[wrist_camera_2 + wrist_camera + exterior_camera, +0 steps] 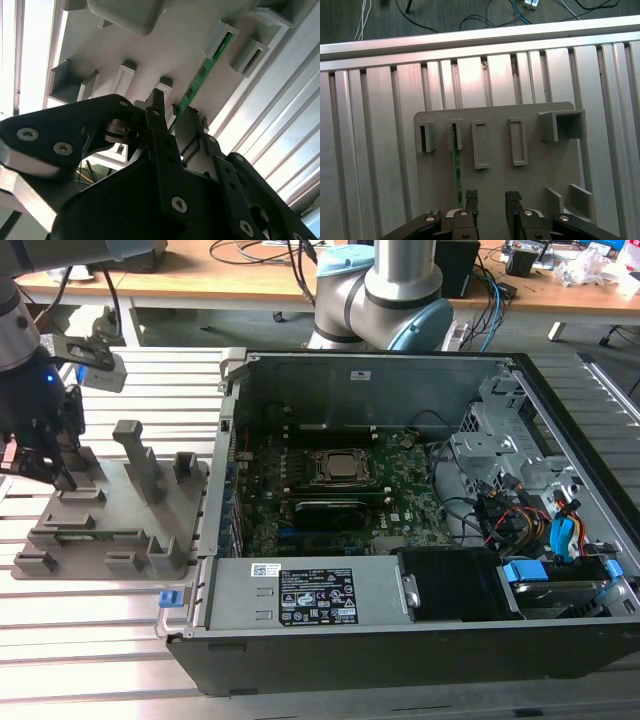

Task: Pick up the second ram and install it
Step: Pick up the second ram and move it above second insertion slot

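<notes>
The second ram [455,165] is a thin green stick standing on edge in the slots of the grey fixture plate [530,145]. My gripper [491,200] hovers low over the plate at the stick's near end, open and holding nothing. In the first wrist view the stick lies just beside one finger [471,200]. In the second wrist view the ram [200,75] runs down into the gap at my gripper [174,112]. In the exterior view my gripper [50,472] is at the left end of the fixture plate [120,530], well left of the motherboard [400,500].
An open computer case [380,640] lies to the exterior view's right of the plate, with the processor socket [340,468], cables and drive bays inside. Upright blocks [135,455] rise from the plate near my gripper. The arm's base [380,290] stands behind the case on the slatted metal table [90,640].
</notes>
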Robot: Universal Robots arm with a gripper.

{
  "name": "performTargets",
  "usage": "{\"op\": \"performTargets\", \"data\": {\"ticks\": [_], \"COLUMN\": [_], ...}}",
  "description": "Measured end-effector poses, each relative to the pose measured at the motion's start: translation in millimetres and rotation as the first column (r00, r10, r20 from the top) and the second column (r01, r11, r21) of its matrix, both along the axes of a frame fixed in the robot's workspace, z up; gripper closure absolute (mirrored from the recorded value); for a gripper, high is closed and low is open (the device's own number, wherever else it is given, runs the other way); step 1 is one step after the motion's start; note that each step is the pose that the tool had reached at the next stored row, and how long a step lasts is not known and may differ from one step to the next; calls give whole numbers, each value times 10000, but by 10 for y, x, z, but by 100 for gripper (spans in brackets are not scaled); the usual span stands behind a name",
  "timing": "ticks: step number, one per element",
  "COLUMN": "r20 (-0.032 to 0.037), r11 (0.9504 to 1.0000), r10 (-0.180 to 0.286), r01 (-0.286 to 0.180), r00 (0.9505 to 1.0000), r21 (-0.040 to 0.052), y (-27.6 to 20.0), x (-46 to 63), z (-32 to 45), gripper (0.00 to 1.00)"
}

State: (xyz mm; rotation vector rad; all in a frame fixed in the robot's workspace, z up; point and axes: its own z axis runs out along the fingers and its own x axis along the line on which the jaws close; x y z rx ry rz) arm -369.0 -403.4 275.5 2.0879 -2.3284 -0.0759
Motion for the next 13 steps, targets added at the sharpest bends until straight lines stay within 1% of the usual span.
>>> {"op": "performTargets", "data": {"ticks": [6,9,10,12,13], "r20": [-2,0,-1,1,1], "r11": [10000,10000,10000,10000,10000], "r10": [-3,-1,0,1,7], "r01": [3,1,0,-1,-7], "r00": [10000,10000,10000,10000,10000], "r21": [-2,0,-1,0,1], "y": [-6,-52,-104,-178,-196], "x": [-2,0,0,0,3], "z": [-57,-75,-84,-107,-122], "gripper": [64,64,64,64,64]}}
